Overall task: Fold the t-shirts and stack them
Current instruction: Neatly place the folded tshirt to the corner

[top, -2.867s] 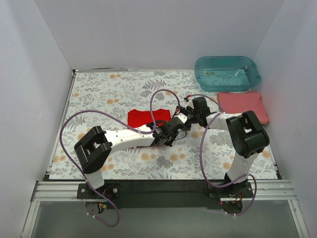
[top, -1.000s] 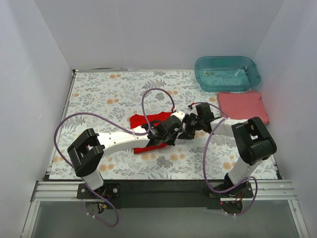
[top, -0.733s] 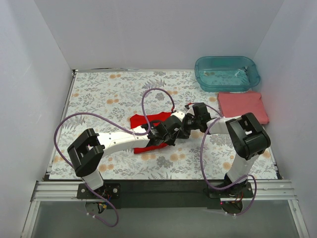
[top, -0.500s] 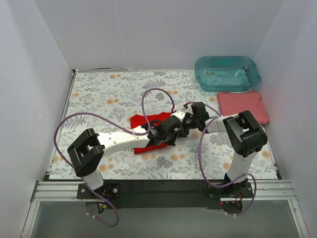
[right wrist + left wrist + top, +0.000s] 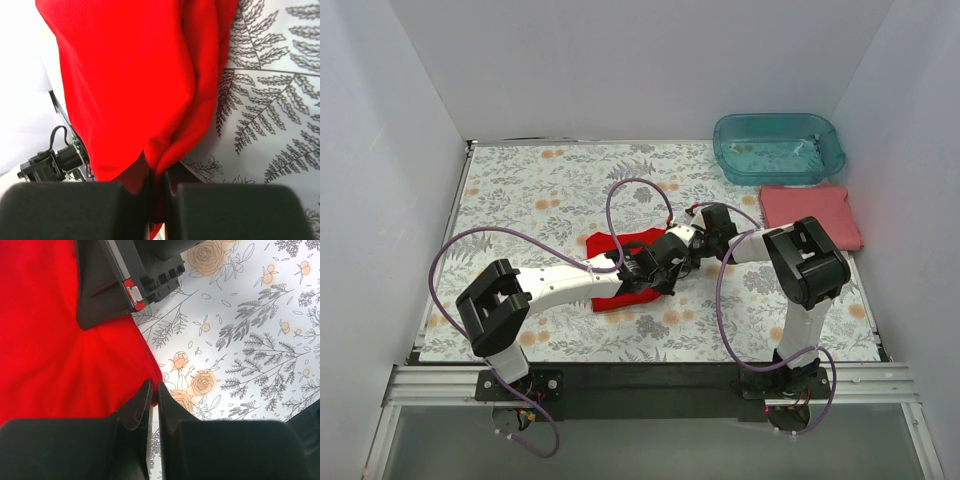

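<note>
A bright red t-shirt (image 5: pixel 613 246) lies folded mid-table, partly hidden under both arms. My left gripper (image 5: pixel 666 268) is at its right side; in the left wrist view it (image 5: pixel 155 389) is shut, pinching the red t-shirt's (image 5: pixel 50 355) edge. From the right, my right gripper (image 5: pixel 698 243) meets it. The right wrist view shows that gripper (image 5: pixel 156 172) shut on a bunched fold of the red t-shirt (image 5: pixel 125 75). A salmon-pink t-shirt (image 5: pixel 810 215), folded to a flat rectangle, lies at the right.
A translucent teal tub (image 5: pixel 778 147) stands at the back right, just behind the pink shirt. The floral tablecloth (image 5: pixel 530 190) covers the table, with white walls on three sides. Purple cables loop over both arms.
The right gripper has closed on a fold of the red shirt and shifted slightly left toward the left gripper. The left gripper stays shut on the shirt's edge.
</note>
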Motion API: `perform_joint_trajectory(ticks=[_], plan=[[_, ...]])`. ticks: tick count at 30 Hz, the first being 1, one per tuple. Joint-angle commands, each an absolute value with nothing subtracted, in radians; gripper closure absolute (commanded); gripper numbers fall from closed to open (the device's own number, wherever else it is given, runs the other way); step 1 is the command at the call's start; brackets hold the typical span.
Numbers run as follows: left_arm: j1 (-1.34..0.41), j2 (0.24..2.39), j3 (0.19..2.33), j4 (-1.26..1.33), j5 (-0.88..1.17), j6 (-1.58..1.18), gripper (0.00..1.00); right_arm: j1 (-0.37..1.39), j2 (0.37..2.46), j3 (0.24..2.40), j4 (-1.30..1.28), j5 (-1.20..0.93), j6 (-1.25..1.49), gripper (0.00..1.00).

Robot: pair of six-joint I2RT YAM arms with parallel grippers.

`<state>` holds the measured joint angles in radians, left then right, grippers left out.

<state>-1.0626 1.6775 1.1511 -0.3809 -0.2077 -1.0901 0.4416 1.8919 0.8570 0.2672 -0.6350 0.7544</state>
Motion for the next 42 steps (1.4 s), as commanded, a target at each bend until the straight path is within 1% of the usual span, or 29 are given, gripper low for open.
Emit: perform_joint_trajectory(ticks=[1,2,4,5,6,7,9,10,13,15,16,19,20,21,23,26,27,31,36,42], plan=[[-1.071,1.652,1.164,-0.351,-0.17,-1.098,1.0,0.446,1.882,0.899,0.186,-0.589,0.649,0.97],[-1.071,1.654,1.164,-0.35,-0.161,-1.098,1.0,0.446,1.878,0.913,0.158,-0.581,0.619,0.99],[-1.069,1.649,1.172,-0.344,-0.132,-1.092,0.97,0.445,1.868,0.968,0.089,-0.563,0.504,0.99],[-1.071,1.644,1.177,-0.344,-0.123,-1.088,0.94,0.442,1.87,1.015,0.002,-0.554,0.464,0.99],[-1.071,1.64,1.183,-0.345,-0.12,-1.083,0.87,0.437,1.868,1.035,-0.061,-0.525,0.386,0.99],[-1.069,1.635,1.192,-0.345,-0.121,-1.074,0.82,0.434,1.855,1.046,-0.092,-0.514,0.353,0.99],[-1.066,1.62,1.206,-0.347,-0.118,-1.065,0.69,0.423,1.838,1.077,-0.184,-0.461,0.296,0.99],[-1.065,1.612,1.213,-0.354,-0.118,-1.059,0.57,0.419,1.819,1.086,-0.21,-0.445,0.246,0.99],[-1.039,1.57,1.249,-0.391,-0.124,-1.049,0.44,0.402,1.786,1.13,-0.328,-0.353,0.151,0.99],[-0.994,1.534,1.247,-0.425,-0.149,-1.016,0.39,0.382,1.77,1.152,-0.403,-0.284,0.115,0.99],[-0.97,1.498,1.24,-0.436,-0.187,-1.008,0.34,0.374,1.758,1.179,-0.428,-0.263,0.098,0.99],[-0.809,1.415,1.192,-0.488,-0.18,-1.006,0.27,0.344,1.735,1.244,-0.52,-0.171,0.048,0.99],[-0.726,1.401,1.18,-0.501,-0.19,-1.014,0.23,0.336,1.732,1.264,-0.544,-0.143,0.025,0.99],[-0.694,1.388,1.166,-0.535,-0.207,-1.019,0.2,0.322,1.729,1.282,-0.566,-0.09,0.017,0.99],[-0.616,1.353,1.138,-0.551,-0.283,-1.028,0.14,0.307,1.727,1.339,-0.627,-0.037,0.003,0.99],[-0.556,1.283,1.037,-0.503,-0.368,-1.072,0.03,0.261,1.727,1.403,-0.684,0.066,-0.04,0.99],[-0.537,1.267,0.978,-0.47,-0.371,-1.089,0.02,0.233,1.73,1.42,-0.693,0.108,-0.051,0.99],[-0.456,1.221,0.885,-0.399,-0.376,-1.117,0.02,0.18,1.738,1.491,-0.724,0.222,-0.083,0.99],[-0.437,1.213,0.874,-0.405,-0.508,-1.134,0.02,0.121,1.75,1.56,-0.735,0.339,-0.113,0.99],[-0.436,1.219,0.874,-0.408,-0.496,-1.137,0.02,0.071,1.81,1.635,-0.733,0.417,-0.153,0.99]])
